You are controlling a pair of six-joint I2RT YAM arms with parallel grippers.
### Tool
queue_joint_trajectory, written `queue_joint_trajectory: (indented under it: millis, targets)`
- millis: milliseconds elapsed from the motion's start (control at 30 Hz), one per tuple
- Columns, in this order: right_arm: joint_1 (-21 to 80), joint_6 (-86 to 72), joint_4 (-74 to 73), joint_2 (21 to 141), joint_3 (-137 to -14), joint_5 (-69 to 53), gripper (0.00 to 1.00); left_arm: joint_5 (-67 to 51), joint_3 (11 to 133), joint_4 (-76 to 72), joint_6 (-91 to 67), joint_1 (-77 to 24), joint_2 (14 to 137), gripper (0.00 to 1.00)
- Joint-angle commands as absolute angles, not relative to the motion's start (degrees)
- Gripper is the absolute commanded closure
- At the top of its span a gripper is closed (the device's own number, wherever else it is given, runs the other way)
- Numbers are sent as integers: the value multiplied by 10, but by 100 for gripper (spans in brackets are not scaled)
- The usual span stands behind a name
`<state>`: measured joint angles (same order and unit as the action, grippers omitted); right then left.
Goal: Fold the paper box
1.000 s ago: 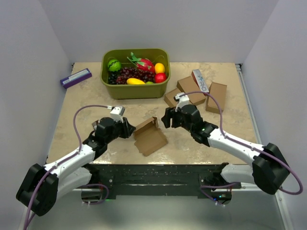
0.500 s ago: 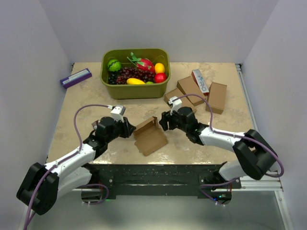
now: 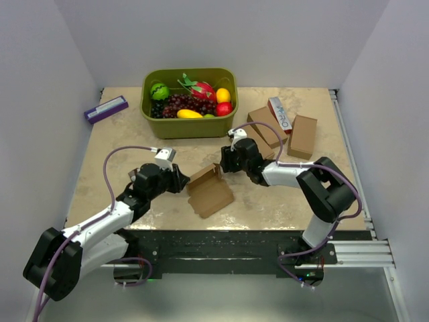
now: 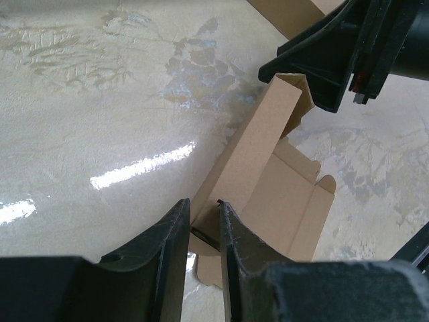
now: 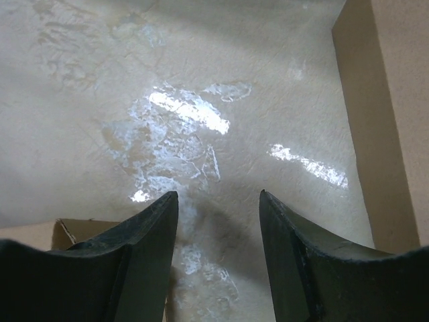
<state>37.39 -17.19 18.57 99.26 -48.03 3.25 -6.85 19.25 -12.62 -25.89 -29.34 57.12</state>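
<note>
A half-folded paper box [image 3: 209, 190] lies just in front of the fruit basket [image 3: 188, 127], its long wall standing up. The left gripper [image 4: 203, 208] pinches that wall's left end. The right gripper [image 5: 218, 198] hangs with jaws apart and empty at the corner nearest the basket. Thin, light and easily creased, the sheet is probably best held along flap edges, close to the folds.

Half-open plain brown cardboard paper box [image 3: 209, 191] at centre of beige marbled surface [image 3: 114, 134], left hand [image 3: 179, 181] at its left edge, right hand [image 3: 223, 164] at its raised far flap, green plastic fruit tub [image 3: 188, 127] behind.
</note>
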Motion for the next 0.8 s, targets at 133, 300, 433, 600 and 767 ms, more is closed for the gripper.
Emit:
queue_joint_trajectory:
  millis: [133,300,433,600,767]
  targets:
    - [383,-185,227,970,-450,-15,47,-64,201,-102,-236,-295,584,73]
    - [415,-177,234,966,-439,-20,47,-66,204,-103,-236,-295,590,73]
    - [440,-177,222,962,-440,-4,47,-67,205,-105,-238,-295,589,73]
    - [450,-183,183,962,-458,26,47,-68,205,-99,-236,-295,586,73]
    - [405,-190,148,933,-424,37,43,-64,202,-97,-230,-294,572,75]
